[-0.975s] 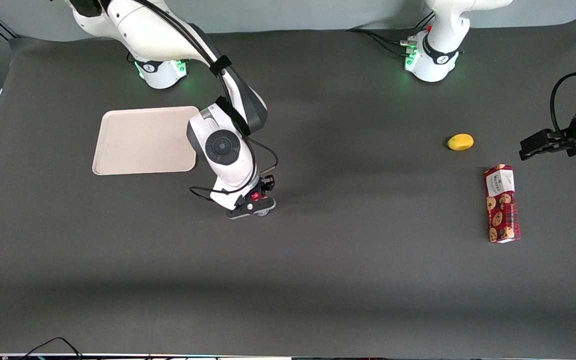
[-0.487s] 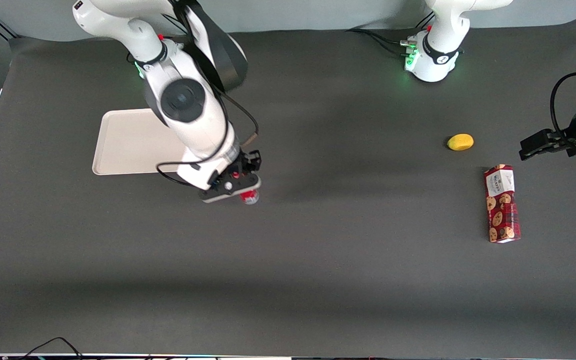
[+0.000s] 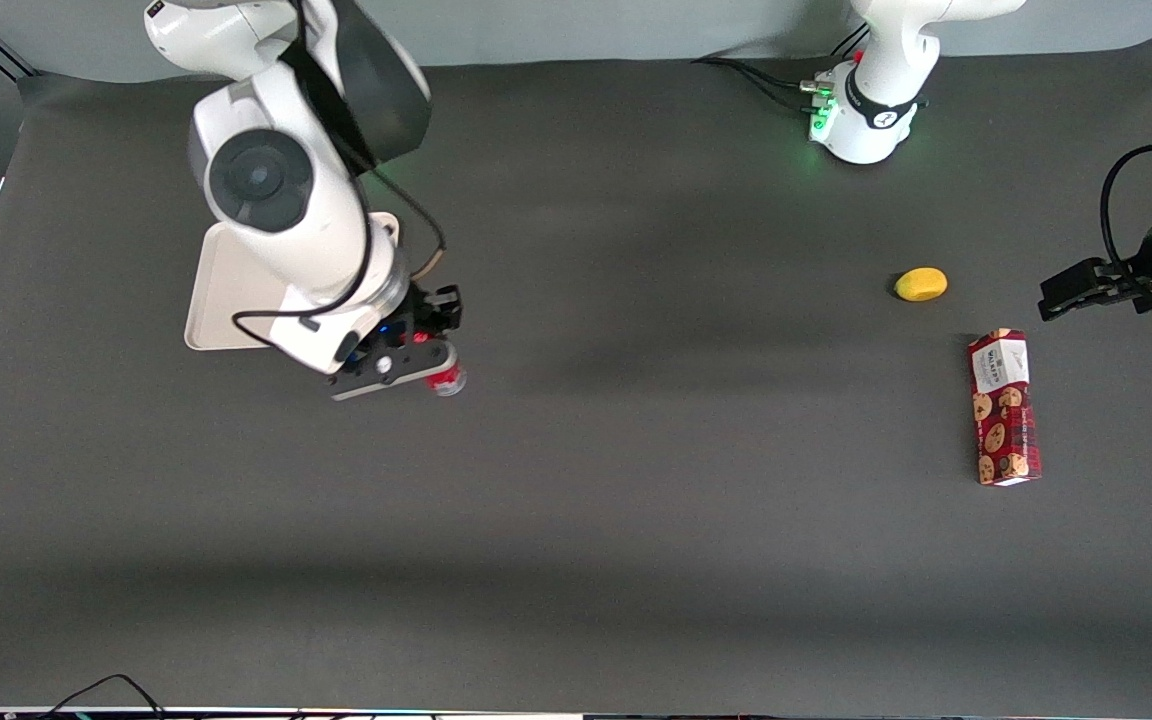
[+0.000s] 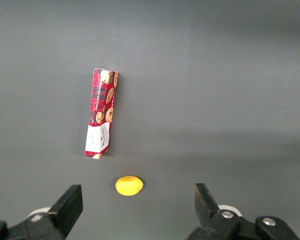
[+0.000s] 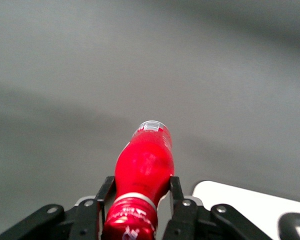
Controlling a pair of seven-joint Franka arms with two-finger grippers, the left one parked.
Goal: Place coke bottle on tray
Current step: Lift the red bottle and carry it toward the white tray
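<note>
Red bottle (image 3: 446, 378) hangs in your hand (image 3: 421, 365), lifted off the bench (image 3: 636, 500) in the front view, just beside the cream tray's (image 3: 226, 285) near corner and nearer the camera than it; carry it level until it's over bare tray, then lower before letting go. On the right wrist camera, your hand (image 5: 140, 192) is closed on the bottle (image 5: 142, 170) near its neck, base pointing away, with the tray's rim (image 5: 230, 195) close by.
</note>
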